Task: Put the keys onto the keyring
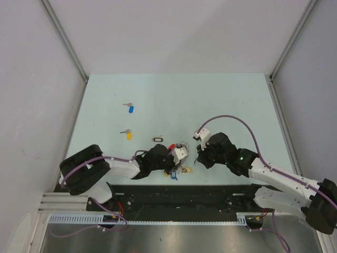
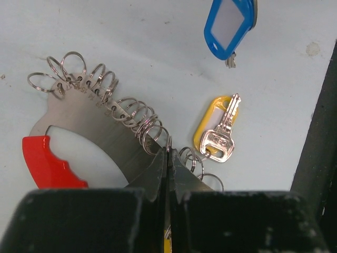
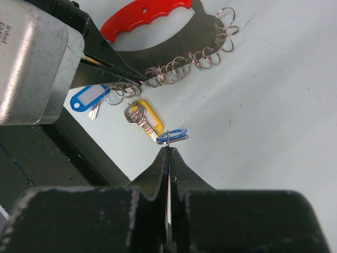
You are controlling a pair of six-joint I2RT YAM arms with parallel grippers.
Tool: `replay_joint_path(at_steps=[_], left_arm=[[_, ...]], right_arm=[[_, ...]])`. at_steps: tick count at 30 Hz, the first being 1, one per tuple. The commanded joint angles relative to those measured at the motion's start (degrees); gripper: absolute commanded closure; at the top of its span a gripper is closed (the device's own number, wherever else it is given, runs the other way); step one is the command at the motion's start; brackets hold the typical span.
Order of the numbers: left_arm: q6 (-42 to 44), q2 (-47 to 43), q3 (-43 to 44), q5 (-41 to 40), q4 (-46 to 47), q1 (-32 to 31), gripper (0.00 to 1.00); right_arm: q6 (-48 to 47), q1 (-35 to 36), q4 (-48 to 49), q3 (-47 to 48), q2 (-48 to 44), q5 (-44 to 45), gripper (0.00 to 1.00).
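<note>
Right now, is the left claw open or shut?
Shut: the left claw has its fingers pressed together, pinching the keyring edge.

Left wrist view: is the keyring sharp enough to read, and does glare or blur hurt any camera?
Left wrist: the keyring and the yellow-tagged key are sharp under soft, even light; the left pincer reads as flat black. Right wrist: the blue-tagged key at the right pincer is crisp, the grey housing alongside is soft. Top external: no glare, but the far loose key is tiny.

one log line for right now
left gripper: shut on keyring | right gripper: shut on blue-tagged key | yellow-tagged key: beside keyring's small rings | far blue key, far yellow key: loose
</note>
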Motion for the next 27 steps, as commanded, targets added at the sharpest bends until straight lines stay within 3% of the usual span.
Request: replay_joint_path(at_steps=[1,27], left_arm=[[1.0,-2.8,-2.0,1.6,2.7,0.3,1.0],[5.7,-12.2,-9.2,14.2,12.2,3.4,1.0]], right_arm=[[-1.5,0.6,2.5,0.2,0.6,-1.1,1.0],[-11.0,6.5,7.8,1.8,7.2,-5.0,1.0]])
